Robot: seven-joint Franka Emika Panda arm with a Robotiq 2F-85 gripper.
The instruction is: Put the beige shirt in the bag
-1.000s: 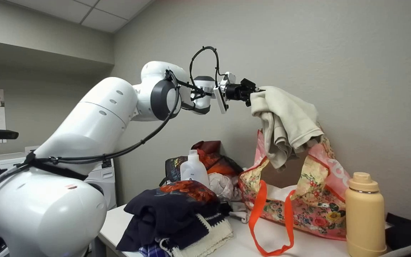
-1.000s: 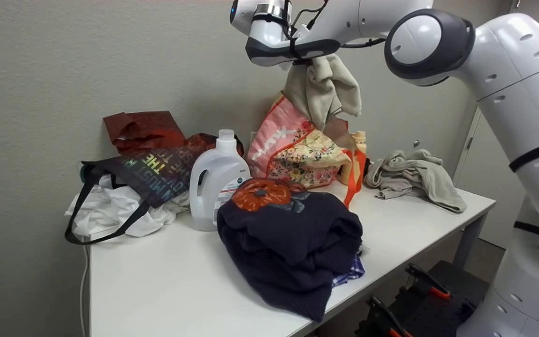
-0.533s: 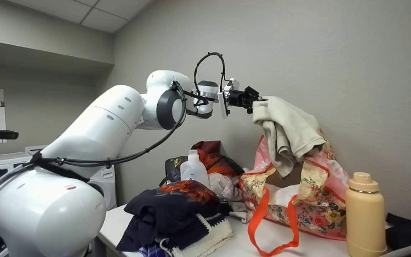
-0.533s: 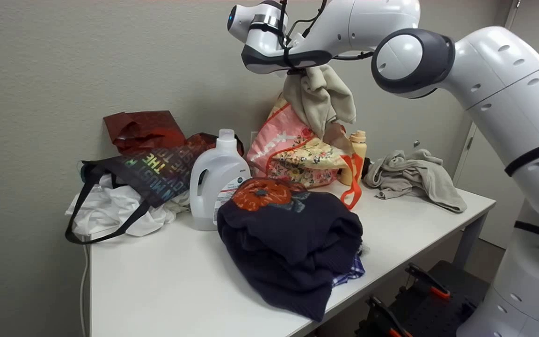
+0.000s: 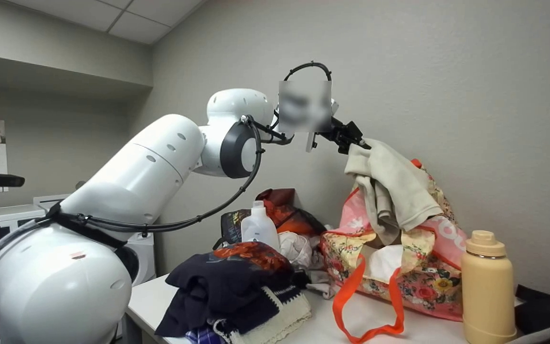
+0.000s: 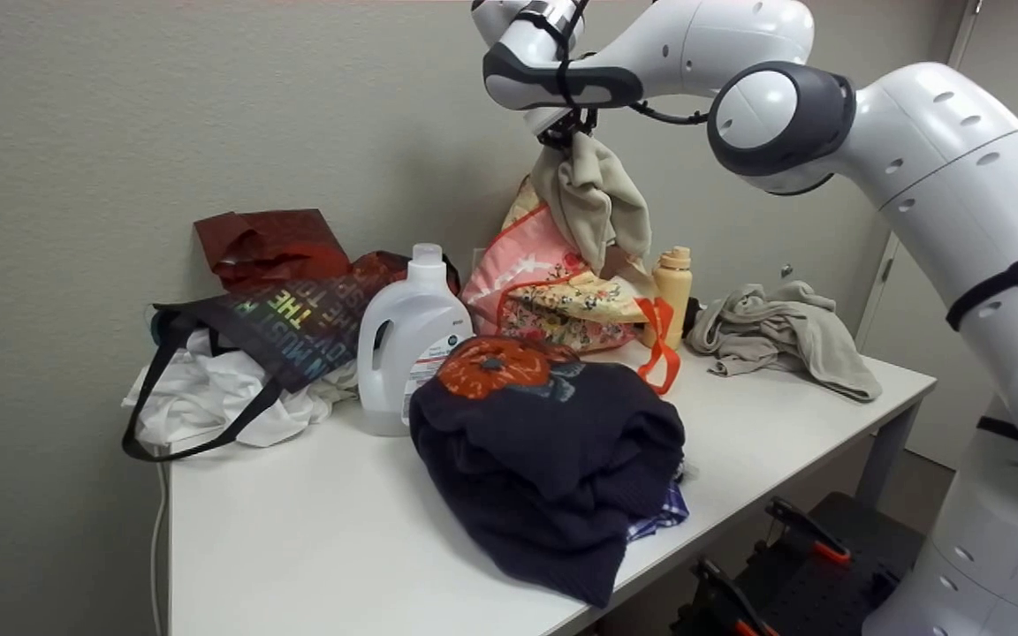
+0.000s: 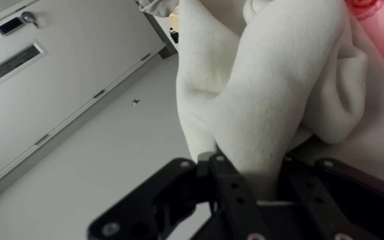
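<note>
Nearest me, a sweater (image 6: 544, 442) reaches the robot-side edge of the table (image 6: 297, 530). Toward the wall-side edge stands the bag (image 5: 428, 289); above it, the gripper (image 7: 253, 158) holds the shirt (image 5: 394, 177) clenched (if its lower end is inside, I cannot tell). Near the far corner lies a cloth (image 6: 783, 336).

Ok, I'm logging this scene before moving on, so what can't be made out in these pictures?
Inside of the bag: in an exterior view, partly hidden by the beige shirt.
Arm's wrist: in an exterior view, blurred out in a square area.
Plaid cloth: in both exterior views, partly covered by the navy sweater.
Black cloth: in an exterior view, cut off by the right edge.
</note>
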